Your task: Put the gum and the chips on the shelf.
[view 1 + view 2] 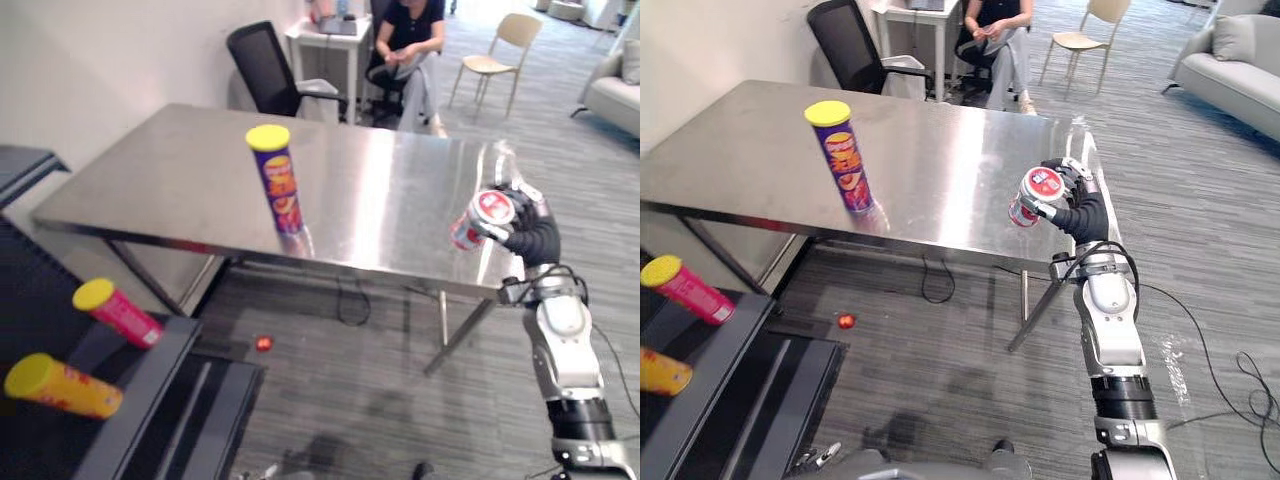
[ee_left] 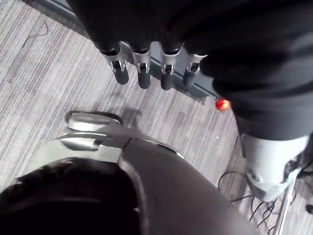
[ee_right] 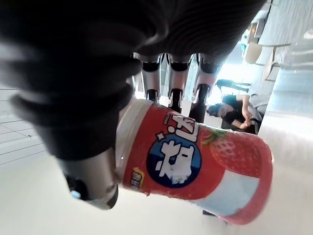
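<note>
A red and white gum bottle (image 1: 483, 218) with a strawberry on its label (image 3: 195, 161) is tilted over the steel table's (image 1: 160, 170) front right edge, with my right hand (image 1: 530, 232) shut on it. The chips are a purple can with a yellow lid (image 1: 278, 180), standing upright near the middle of the table, well to the left of that hand. The dark shelf (image 1: 150, 370) stands at the left, its upper level above the table's height. My left hand (image 2: 142, 73) hangs over the carpet with straight fingers and holds nothing.
Two yellow-lidded cans stand on the shelf, a pink one (image 1: 118, 313) and a yellow one (image 1: 62, 386). A small red object (image 1: 263, 343) lies on the carpet under the table's front edge. Behind the table are a black office chair (image 1: 268, 68), a seated person (image 1: 410, 50) and a beige chair (image 1: 497, 60).
</note>
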Controlling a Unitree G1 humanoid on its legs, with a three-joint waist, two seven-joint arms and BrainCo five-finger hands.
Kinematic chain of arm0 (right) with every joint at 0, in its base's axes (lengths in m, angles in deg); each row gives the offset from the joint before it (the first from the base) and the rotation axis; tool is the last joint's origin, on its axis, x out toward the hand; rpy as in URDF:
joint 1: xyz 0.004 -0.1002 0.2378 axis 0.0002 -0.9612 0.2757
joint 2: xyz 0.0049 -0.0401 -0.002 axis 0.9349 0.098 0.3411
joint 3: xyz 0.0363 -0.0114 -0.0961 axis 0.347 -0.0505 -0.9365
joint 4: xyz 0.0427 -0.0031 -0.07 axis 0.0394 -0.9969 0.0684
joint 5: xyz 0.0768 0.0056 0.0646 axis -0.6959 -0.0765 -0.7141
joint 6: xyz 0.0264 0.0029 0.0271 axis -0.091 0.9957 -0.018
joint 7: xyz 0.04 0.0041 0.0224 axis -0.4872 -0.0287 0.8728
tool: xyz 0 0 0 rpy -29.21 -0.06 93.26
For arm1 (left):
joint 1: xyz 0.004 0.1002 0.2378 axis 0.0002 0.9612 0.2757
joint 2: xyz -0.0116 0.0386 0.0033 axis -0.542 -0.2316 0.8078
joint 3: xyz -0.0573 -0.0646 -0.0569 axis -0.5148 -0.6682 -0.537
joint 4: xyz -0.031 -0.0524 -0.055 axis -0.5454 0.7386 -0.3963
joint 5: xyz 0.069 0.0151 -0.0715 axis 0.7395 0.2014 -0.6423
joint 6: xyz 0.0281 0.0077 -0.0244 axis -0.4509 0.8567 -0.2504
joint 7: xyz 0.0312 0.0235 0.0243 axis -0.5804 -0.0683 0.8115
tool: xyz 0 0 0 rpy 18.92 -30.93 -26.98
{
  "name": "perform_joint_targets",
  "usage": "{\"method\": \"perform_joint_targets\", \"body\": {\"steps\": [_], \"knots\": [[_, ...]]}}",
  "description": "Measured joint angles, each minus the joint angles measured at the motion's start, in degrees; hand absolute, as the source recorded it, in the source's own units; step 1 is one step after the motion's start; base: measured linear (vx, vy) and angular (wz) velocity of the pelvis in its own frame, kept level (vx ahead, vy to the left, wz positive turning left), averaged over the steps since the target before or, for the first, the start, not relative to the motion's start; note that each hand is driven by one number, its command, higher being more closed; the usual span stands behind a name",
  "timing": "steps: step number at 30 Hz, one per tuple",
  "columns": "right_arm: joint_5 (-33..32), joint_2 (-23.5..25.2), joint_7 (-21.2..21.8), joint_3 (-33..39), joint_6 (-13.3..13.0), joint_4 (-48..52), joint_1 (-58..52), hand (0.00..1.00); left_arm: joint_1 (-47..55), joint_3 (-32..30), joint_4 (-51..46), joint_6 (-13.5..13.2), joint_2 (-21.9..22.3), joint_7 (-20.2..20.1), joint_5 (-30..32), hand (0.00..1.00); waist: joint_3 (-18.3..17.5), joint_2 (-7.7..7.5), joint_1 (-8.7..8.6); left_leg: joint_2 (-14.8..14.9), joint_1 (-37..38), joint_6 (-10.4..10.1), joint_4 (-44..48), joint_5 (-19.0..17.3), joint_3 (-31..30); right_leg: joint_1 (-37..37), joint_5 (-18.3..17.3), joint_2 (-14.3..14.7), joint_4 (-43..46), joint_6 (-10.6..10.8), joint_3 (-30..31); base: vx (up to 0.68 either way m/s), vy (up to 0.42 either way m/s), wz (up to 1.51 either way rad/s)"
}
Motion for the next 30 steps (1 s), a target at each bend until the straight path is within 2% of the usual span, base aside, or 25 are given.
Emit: {"method": "perform_joint_targets", "body": {"steps": [1, 4, 5, 6, 7, 8, 9, 10, 11, 12, 13, 14, 15, 16, 17, 19, 22, 26, 30], "knots": [[-0.84, 0.82, 0.01, -0.62, 0.0, 0.0, 0.34, 1.0, -0.37, -0.36, -0.02, 0.03, 0.22, -0.01, -0.51, 0.0, 0.4, 0.2, 0.31, 0.07, -1.16, -0.36, 0.07, 0.67, -1.8, 0.06, -0.23, 0.15, 0.01, -0.33, -1.68, -0.14, -0.132, 0.91], [-2.9, 1.75, 0.07, -1.86, -0.02, 0.0, 2.63, 1.0, -1.38, -1.45, -0.44, 0.05, 0.8, -0.06, -2.08, 0.0, 1.57, 1.74, 0.71, -0.15, -4.91, -1.73, -5.54, 6.21, -10.28, 0.36, -1.04, 1.02, -1.49, -0.99, -9.6, -0.15, -0.175, 1.46], [-3.34, 1.37, 0.01, -1.31, -0.09, 0.03, 3.93, 1.0, -1.42, -1.39, -1.08, 0.03, 1.44, -0.07, -2.04, 0.0, 2.1, 2.72, 1.05, 0.73, -4.85, -1.7, -10.58, 8.35, -12.27, 0.31, -1.76, 2.12, -1.58, -2.49, -12.13, -0.15, -0.262, 1.62], [-3.45, 1.31, -0.16, -0.65, -0.09, 0.07, 4.77, 1.0, -1.82, -2.0, -0.85, 0.07, 0.91, -0.02, -2.1, 0.0, 2.3, 2.33, 1.82, 2.8, -4.32, 0.78, -15.39, 8.03, -6.92, 1.28, -0.89, 2.73, -3.77, -4.67, -15.21, -0.12, -0.214, 1.61], [-3.45, 1.09, -0.27, -0.3, -0.12, 0.12, 5.28, 1.0, -2.1, -2.31, -0.52, 0.17, 0.99, -0.02, -2.15, 0.0, 2.44, 2.5, 2.01, 3.81, -5.12, 3.25, -15.59, 7.5, -3.11, 1.4, -0.96, 2.29, -4.56, -5.14, -17.28, -0.13, -0.184, 1.65], [-3.37, 0.85, -0.67, 1.3, -0.25, 0.16, 6.11, 1.0, -3.14, -2.42, 0.09, 0.66, 1.58, -0.04, -2.19, 0.0, 3.11, 2.44, 2.19, 5.08, -7.94, 4.67, -12.23, 8.91, 4.44, 1.43, -1.52, 0.78, -3.94, -5.99, -21.86, -0.1, -0.099, 1.32], [-3.29, 0.94, -1.14, 2.15, -0.24, 0.16, 6.05, 1.0, -3.01, -2.46, 0.13, 0.95, 1.9, -0.04, -2.19, 0.0, 3.18, 2.39, 2.23, 5.09, -8.86, 5.67, -9.31, 9.73, 7.66, 1.53, -1.77, -0.11, -3.34, -6.33, -23.7, -0.07, -0.127, 1.73], [-3.1, 0.81, -1.58, 4.06, -0.15, 0.33, 5.78, 1.0, -2.31, -3.73, -0.02, 1.04, 2.67, -0.16, -2.22, 0.0, 2.91, 3.57, 1.62, 5.67, -9.16, 8.66, -1.77, 11.83, 14.27, 3.25, -1.83, -1.05, -2.57, -6.16, -27.64, 0.0, -0.09, 1.81], [-2.93, 0.08, -1.87, 6.18, -0.14, 2.0, 4.96, 1.0, -1.63, -4.3, -0.16, 1.05, 3.24, -0.17, -2.22, 0.0, 2.53, 5.11, 0.82, 5.86, -8.14, 8.52, -1.87, 13.82, 18.67, 5.14, -2.16, -0.61, -2.69, -5.44, -31.54, 0.01, -0.063, 1.87], [-2.66, -0.19, -2.08, 7.45, -0.21, 3.02, 4.65, 1.0, -1.59, -4.32, -0.42, 1.05, 3.31, -0.19, -2.21, 0.0, 2.32, 5.78, 0.41, 5.43, -8.1, 7.8, -3.5, 14.5, 19.72, 5.71, -2.42, -0.7, -2.56, -5.07, -33.45, -0.04, 0.026, 1.59], [-2.35, -0.39, -2.51, 9.26, -0.26, 4.63, 4.41, 1.0, -1.35, -4.91, -0.81, 0.87, 3.3, -0.31, -2.22, 0.0, 2.22, 6.08, 0.61, 4.46, -7.57, 6.23, -7.67, 16.36, 20.22, 6.1, -2.72, -0.97, -2.83, -4.67, -35.84, -0.08, 0.081, 1.13], [-1.91, -0.37, -2.5, 10.24, -0.3, 6.28, 3.63, 1.0, -1.09, -5.98, -0.62, 0.92, 3.33, -0.75, -2.17, 0.0, 2.11, 6.18, 0.95, 3.32, -6.88, 6.63, -11.75, 17.4, 20.38, 6.41, -3.06, -0.95, -2.96, -4.28, -37.97, -0.08, 0.093, 0.92], [-1.79, -0.37, -2.45, 10.7, -0.46, 6.94, 3.05, 1.0, -0.94, -6.53, -0.41, 1.06, 3.4, -0.93, -2.16, 0.0, 2.1, 6.22, 0.98, 3.24, -6.49, 6.96, -13.05, 16.9, 21.42, 6.75, -3.27, -0.75, -2.93, -3.86, -39.12, -0.05, 0.104, 0.84], [-1.68, 0.05, -2.48, 11.23, -0.73, 7.33, 1.55, 1.0, -0.63, -7.37, 0.0, 1.31, 3.29, -1.27, -2.13, 0.0, 2.24, 5.86, 0.87, 3.32, -5.73, 7.09, -14.45, 15.6, 23.39, 8.0, -2.91, -0.64, -2.95, -2.82, -41.18, -0.02, 0.095, 0.83], [-1.56, 1.03, -2.45, 11.86, -0.71, 7.33, 0.16, 1.0, -0.16, -8.16, 0.02, 1.44, 3.38, -1.53, -2.13, 0.0, 2.16, 5.19, 0.92, 2.93, -5.41, 7.07, -14.71, 16.14, 23.58, 9.15, -2.33, -0.82, -3.08, -2.49, -42.54, -0.01, 0.102, 0.73], [-1.57, 3.41, -2.32, 11.9, -0.75, 7.36, -0.67, 1.0, 0.59, -8.7, -0.02, 1.47, 3.35, -1.96, -2.08, 0.0, 1.41, 4.17, 1.12, 1.1, -5.1, 6.9, -16.54, 17.08, 22.49, 9.82, -1.69, -1.34, -3.29, -1.54, -43.69, 0.0, 0.084, 0.49], [-1.51, 4.24, -2.35, 11.83, -0.73, 7.33, -1.88, 1.0, 0.38, -8.84, -0.16, 1.46, 3.39, -1.86, -1.99, 0.0, 1.18, 3.93, 1.16, -1.08, -4.41, 7.11, -19.79, 18.27, 21.21, 10.04, -1.19, -1.9, -3.67, -0.82, -43.8, -0.01, 0.085, 0.34], [-0.89, 5.81, -2.6, 11.7, -0.7, 6.85, -2.87, 1.0, 0.01, -8.84, -0.13, 1.89, 3.41, -1.69, -0.91, 0.0, 1.15, 3.79, 1.02, -2.75, -3.23, 7.72, -20.87, 18.78, 21.46, 10.05, -1.14, -4.52, -0.98, -0.88, -43.32, 0.0, 0.045, 0.05], [0.79, 5.8, -2.83, 10.76, -0.29, 6.02, -3.13, 1.0, -0.79, -8.5, -0.49, 1.89, 3.31, -1.64, 0.22, 0.0, 1.24, 3.36, 0.96, -3.37, -2.72, 7.91, -21.73, 18.9, 21.78, 9.74, -1.41, -5.55, 0.33, -0.99, -42.76, 0.0, 0.0, -0.03]]}}
